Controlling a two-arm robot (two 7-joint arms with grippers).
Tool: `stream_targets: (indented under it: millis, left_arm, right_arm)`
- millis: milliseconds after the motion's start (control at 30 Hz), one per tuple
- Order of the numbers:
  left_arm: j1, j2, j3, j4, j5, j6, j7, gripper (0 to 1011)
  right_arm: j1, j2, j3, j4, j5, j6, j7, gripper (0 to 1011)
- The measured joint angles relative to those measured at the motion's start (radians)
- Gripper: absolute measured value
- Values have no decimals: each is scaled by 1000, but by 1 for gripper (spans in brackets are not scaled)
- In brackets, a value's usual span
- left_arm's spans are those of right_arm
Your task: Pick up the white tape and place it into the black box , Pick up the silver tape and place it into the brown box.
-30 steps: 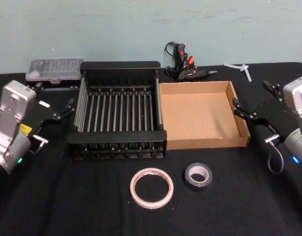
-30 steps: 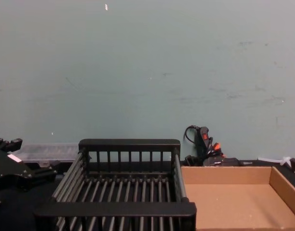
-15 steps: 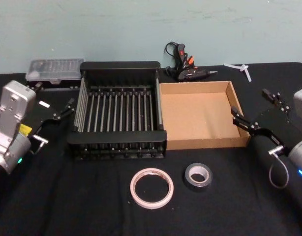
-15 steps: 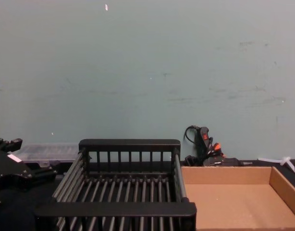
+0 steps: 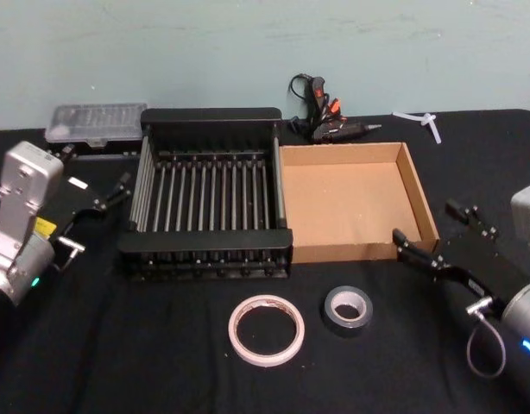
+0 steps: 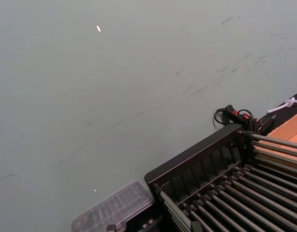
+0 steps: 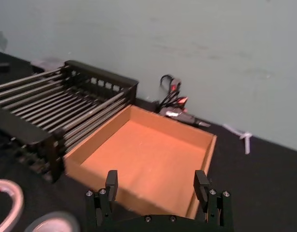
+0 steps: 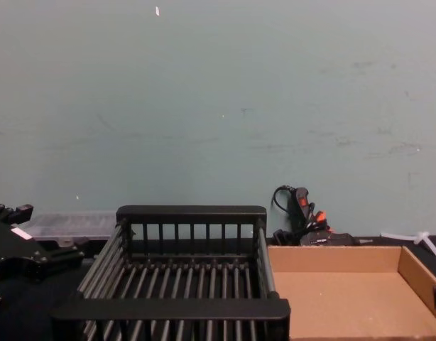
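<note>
The white tape (image 5: 266,329) lies flat on the black cloth in front of the black box (image 5: 205,237). Just to its right is the smaller silver tape (image 5: 347,310), in front of the brown box (image 5: 360,252). Both boxes hold nothing. My right gripper (image 5: 423,220) hangs open at the brown box's near right corner, right of and beyond the silver tape. In the right wrist view its open fingers (image 7: 156,182) frame the brown box (image 7: 139,159), with the silver tape (image 7: 51,223) and the white tape (image 7: 6,198) at the edge. My left gripper (image 5: 97,166) stays open left of the black box.
A black and orange glue gun (image 5: 325,116) lies behind the boxes. A clear plastic case (image 5: 97,121) sits at the back left and a white plastic piece (image 5: 420,121) at the back right. Black cloth covers the table.
My right gripper has moved nearer and leftward, from beside the brown box's right wall to its near right corner, closer to the silver tape. The left arm and both tapes have not moved.
</note>
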Motion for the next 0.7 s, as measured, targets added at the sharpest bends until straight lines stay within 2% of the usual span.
stream_targets:
  millis: [367, 700]
  left_arm:
    - [0, 0, 0, 0, 0, 0, 0, 1001]
    - [0, 0, 0, 0, 0, 0, 0, 1001]
  right_arm:
    - [-55, -14, -2, -38, 4, 59, 24, 1002]
    - [-72, -29, -25, -48, -28, 127, 48, 1002]
